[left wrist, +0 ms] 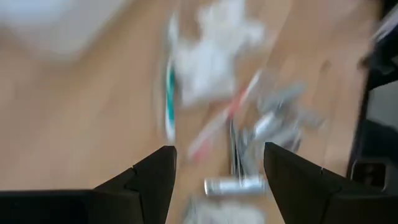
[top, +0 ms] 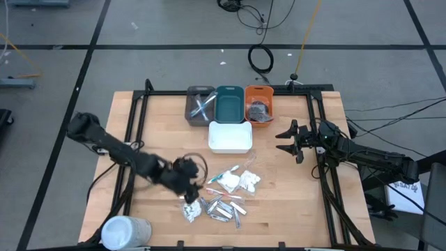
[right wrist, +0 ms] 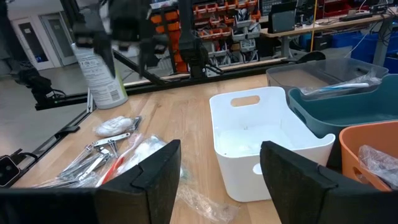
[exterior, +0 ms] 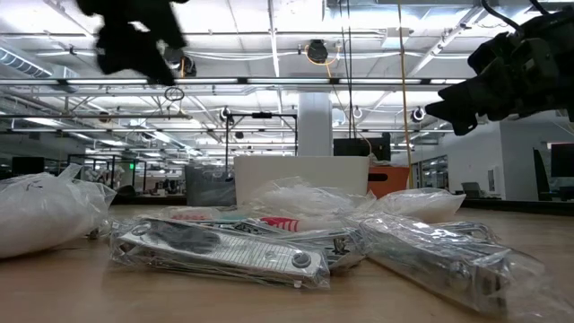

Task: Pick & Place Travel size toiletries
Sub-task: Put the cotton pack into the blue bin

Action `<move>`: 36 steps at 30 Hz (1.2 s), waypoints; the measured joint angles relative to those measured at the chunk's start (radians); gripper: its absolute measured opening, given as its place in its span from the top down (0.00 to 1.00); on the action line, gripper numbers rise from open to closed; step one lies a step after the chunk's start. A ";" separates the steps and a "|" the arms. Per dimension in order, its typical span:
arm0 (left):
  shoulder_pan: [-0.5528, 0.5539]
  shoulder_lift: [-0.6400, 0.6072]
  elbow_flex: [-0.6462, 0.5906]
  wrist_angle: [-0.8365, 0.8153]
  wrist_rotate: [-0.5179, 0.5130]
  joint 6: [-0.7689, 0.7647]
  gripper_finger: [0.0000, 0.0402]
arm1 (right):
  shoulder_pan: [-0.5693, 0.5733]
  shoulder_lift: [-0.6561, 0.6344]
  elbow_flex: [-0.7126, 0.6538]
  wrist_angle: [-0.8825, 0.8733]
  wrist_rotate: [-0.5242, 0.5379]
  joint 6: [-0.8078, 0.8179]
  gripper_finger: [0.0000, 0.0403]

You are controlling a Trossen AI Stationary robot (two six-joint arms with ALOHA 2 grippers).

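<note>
- Silver nail clippers in clear wrap (top: 221, 208) lie nearest the table's front edge, heaped and overlapping; the low view shows crinkled film standing proud of them, so a grab should come straight down on one packet, not rake across the heap.
- Left gripper (top: 187, 174) hangs above the left side of the pile, well above the table, fingers spread wide with nothing between them. The left wrist view is smeared; the pile lies ahead of the two dark fingers (left wrist: 149, 177), but I cannot pick out which item they line up with.
- Slim sticks with teal and red tips in clear wrap (top: 224, 176) and white crumpled packets (top: 245, 181) lie just beyond, touching each other. Probably the easier pick: a stick at the pile's edge, gripped across its width.
- White rectangular plastic tray (top: 230, 137) sits behind the pile and looks bare inside from the right wrist view; likely the drop target, though I can't be sure.
- Grey tray (top: 200, 105), teal tray (top: 229, 103) and orange tray (top: 258, 106) line the far edge.
- Right gripper (top: 288, 139) waits right of the white tray, jaws apart, holding nothing.
</note>
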 joint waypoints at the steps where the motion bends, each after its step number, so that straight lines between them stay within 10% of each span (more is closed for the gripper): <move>1: -0.024 0.031 0.020 -0.044 0.009 -0.053 0.40 | 0.000 0.000 0.000 0.001 0.000 0.000 0.48; 9: -0.067 0.227 0.081 -0.091 0.339 -0.161 0.40 | 0.000 0.000 0.000 -0.002 0.000 -0.002 0.48; 28: -0.049 0.431 0.086 -0.048 0.428 -0.171 0.41 | 0.000 0.000 0.000 0.125 0.004 -0.026 0.48; 36: -0.039 0.359 0.080 -0.058 0.436 -0.163 0.74 | 0.000 0.000 0.000 0.126 0.004 -0.026 0.48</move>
